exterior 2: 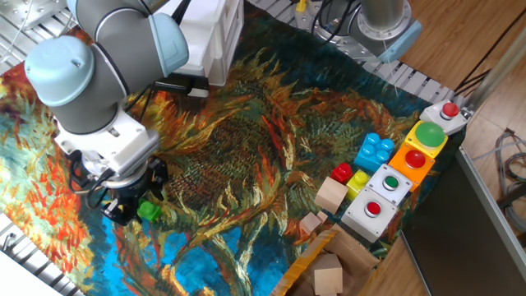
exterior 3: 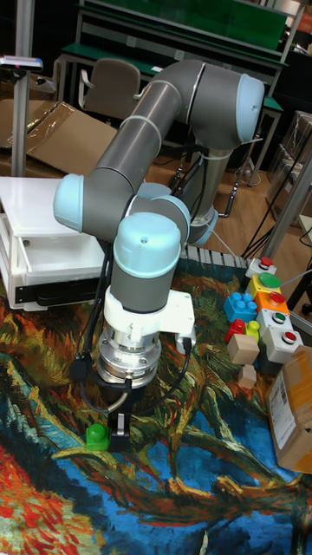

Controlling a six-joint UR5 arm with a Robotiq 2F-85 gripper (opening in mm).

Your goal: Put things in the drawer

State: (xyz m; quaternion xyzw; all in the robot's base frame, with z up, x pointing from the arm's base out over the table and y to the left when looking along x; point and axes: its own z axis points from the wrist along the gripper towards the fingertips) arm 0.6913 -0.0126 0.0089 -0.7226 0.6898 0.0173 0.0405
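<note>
A small bright green brick lies on the painted cloth near the front left. My gripper hangs straight down right beside it, its tips at cloth height. One dark finger touches or nearly touches the brick's side, and the other shows too. The jaws do not hold the brick. The white cabinet with the drawer stands at the back of the table, behind my arm. A round spot shows inside the open drawer at the left.
On the right sit a blue brick, a red brick, a yellow brick, two wooden blocks and a row of button boxes. A cardboard box stands at the front right. A second arm's base is at the back.
</note>
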